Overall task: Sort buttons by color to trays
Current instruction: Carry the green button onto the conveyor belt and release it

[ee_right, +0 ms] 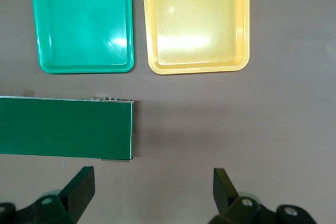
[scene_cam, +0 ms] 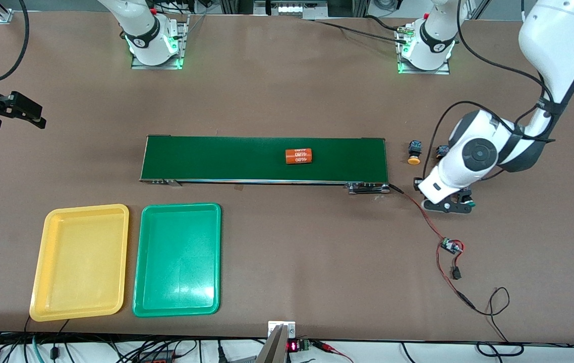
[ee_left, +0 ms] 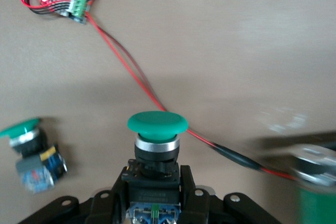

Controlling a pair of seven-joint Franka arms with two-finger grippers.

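Note:
My left gripper (ee_left: 156, 195) is shut on the black-blue body of a green-capped button (ee_left: 157, 123), low over the table off the belt's end on the left arm's side (scene_cam: 451, 204); the hand hides that button in the front view. It is off the table. Another green-capped button (ee_left: 31, 156) lies tipped beside it. An orange-capped button (scene_cam: 414, 153) lies by the belt's end, and one more button (scene_cam: 442, 150) shows partly past the arm. The yellow tray (scene_cam: 80, 262) and green tray (scene_cam: 177, 259) lie side by side. My right gripper (ee_right: 155, 190) hangs open and holds nothing.
A long dark-green conveyor belt (scene_cam: 264, 159) carries an orange "4680" cylinder (scene_cam: 299, 156). Red wires (scene_cam: 425, 217) run from the belt's end to a small circuit board (scene_cam: 451, 246), nearer the front camera than the left gripper. More cables line the table's front edge.

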